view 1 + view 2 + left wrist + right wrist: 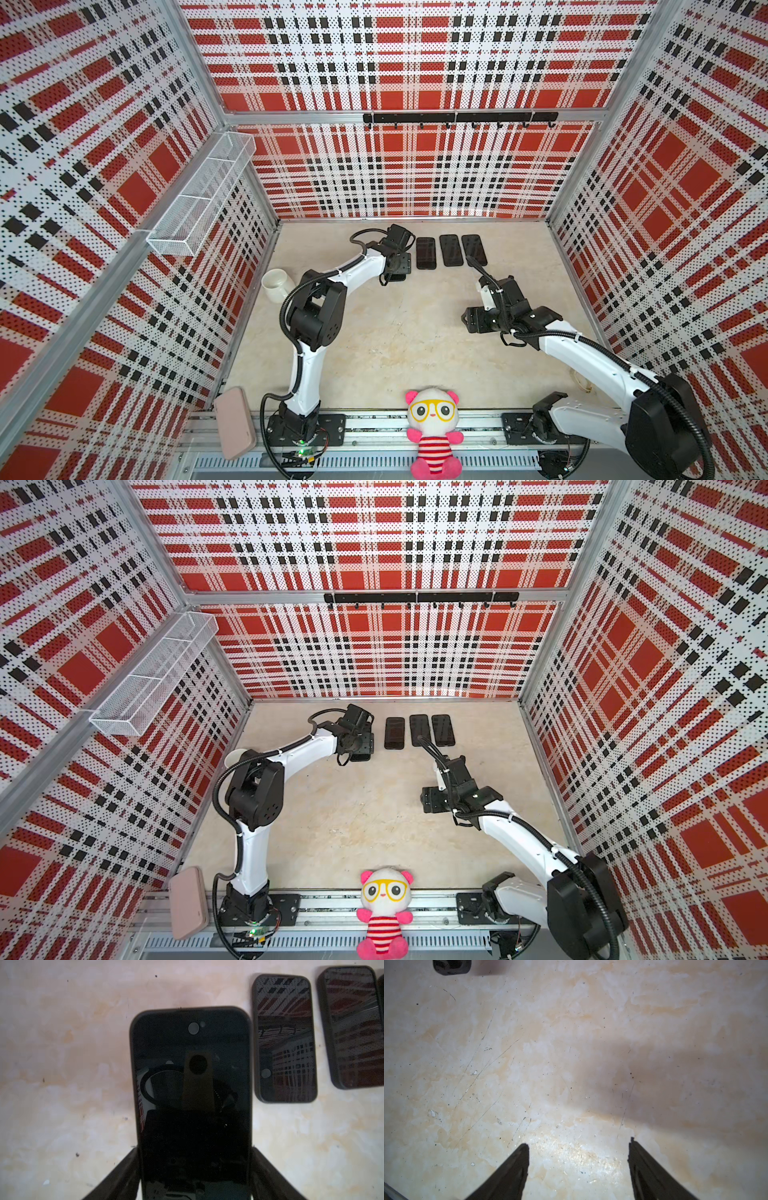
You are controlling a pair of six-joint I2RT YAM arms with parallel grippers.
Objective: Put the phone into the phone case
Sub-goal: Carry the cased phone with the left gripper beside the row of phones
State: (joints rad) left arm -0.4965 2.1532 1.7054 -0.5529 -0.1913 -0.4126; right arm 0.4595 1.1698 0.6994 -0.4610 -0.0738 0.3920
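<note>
Left claw (194, 1148): clenched on the phone (191, 1084), one finger against each long edge
Phone: dark screen up, held just above the beige table (62, 1064) at the left end of a row; a grey round dot (193, 1028) sits near its far end
Row: three other phones (451, 250) lie flat beside it; their screens mirror the red plaid walls
Right claw (578, 1145): released; fingers spread over bare table
Pink case (235, 422): front left corner, by the left arm's base; well apart from the phone

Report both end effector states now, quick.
Left end effector: closed on the black phone.
Right end effector: open, holding nothing.
</note>
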